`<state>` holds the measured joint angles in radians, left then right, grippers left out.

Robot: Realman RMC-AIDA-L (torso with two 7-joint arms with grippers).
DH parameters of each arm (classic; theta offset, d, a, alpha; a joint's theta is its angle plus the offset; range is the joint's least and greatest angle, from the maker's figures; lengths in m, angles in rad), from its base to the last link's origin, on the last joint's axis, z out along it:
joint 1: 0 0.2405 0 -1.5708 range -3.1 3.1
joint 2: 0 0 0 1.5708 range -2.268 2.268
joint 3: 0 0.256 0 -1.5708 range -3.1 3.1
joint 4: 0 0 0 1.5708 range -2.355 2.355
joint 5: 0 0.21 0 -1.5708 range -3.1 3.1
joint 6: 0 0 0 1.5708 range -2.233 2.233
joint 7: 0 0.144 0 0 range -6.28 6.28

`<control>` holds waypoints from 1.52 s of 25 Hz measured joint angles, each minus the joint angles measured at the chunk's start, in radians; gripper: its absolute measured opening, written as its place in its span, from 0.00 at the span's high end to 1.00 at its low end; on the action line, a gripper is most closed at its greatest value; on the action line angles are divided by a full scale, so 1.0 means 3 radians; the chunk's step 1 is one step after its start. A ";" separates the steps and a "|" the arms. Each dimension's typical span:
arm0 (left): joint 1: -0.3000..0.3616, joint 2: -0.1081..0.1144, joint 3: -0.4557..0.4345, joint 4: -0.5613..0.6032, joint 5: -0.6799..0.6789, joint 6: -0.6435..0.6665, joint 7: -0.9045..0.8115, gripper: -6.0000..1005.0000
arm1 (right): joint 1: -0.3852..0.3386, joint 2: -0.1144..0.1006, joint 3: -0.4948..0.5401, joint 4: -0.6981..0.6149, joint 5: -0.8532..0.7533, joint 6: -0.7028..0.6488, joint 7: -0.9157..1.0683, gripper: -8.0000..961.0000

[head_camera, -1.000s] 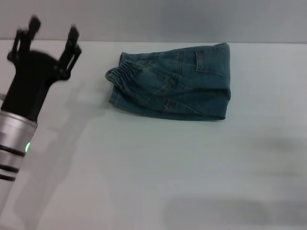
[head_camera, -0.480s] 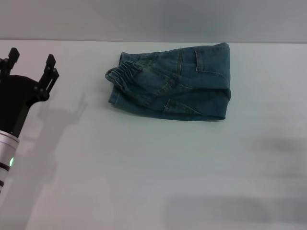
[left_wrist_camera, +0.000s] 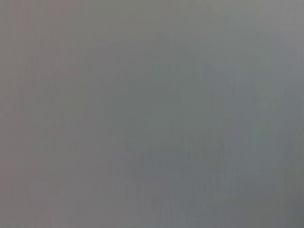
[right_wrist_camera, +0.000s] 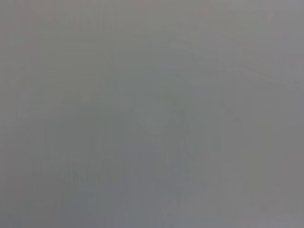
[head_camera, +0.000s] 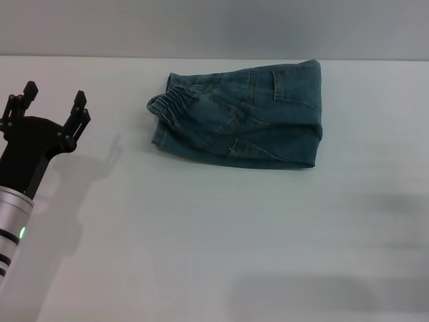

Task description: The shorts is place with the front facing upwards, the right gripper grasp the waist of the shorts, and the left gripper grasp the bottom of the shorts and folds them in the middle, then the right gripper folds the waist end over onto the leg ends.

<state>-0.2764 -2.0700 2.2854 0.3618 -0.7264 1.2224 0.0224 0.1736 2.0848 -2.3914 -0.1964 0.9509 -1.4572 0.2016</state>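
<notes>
Your blue-green denim shorts [head_camera: 240, 114] sit folded into a compact bundle toward the far middle of the pale grey table [head_camera: 221, 235], with the ruffled elastic waist [head_camera: 171, 106] showing at the bundle's left edge and a stitched pocket [head_camera: 295, 84] up top at the right. From how it lies, you look finished with both folds.

Your left gripper [head_camera: 45, 111], the black two-finger claw on the silver-banded arm with the green light, hangs over the table's left side, well apart from the denim, fingers [head_camera: 79, 113] spread wide and holding nothing. Your right gripper is out of the head view, and both wrist views give only flat grey, so you cannot tell its fingers.

Watch the risks from here. Swing that open claw back across low and a fingertip could catch the gathered band and drag the fold open. Denim this stiff may also spring back on its own, and the top layer already sits a little skewed.
</notes>
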 joint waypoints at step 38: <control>0.0058 0.0003 0.0000 0.0011 -0.0027 -0.0067 -0.0015 0.20 | 0.0030 -0.0003 0.0009 0.0021 0.0000 -0.0016 0.0000 0.34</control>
<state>-0.2591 -2.0693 2.2854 0.3651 -0.7345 1.2023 0.0180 0.1824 2.0840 -2.3887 -0.1902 0.9510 -1.4619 0.2017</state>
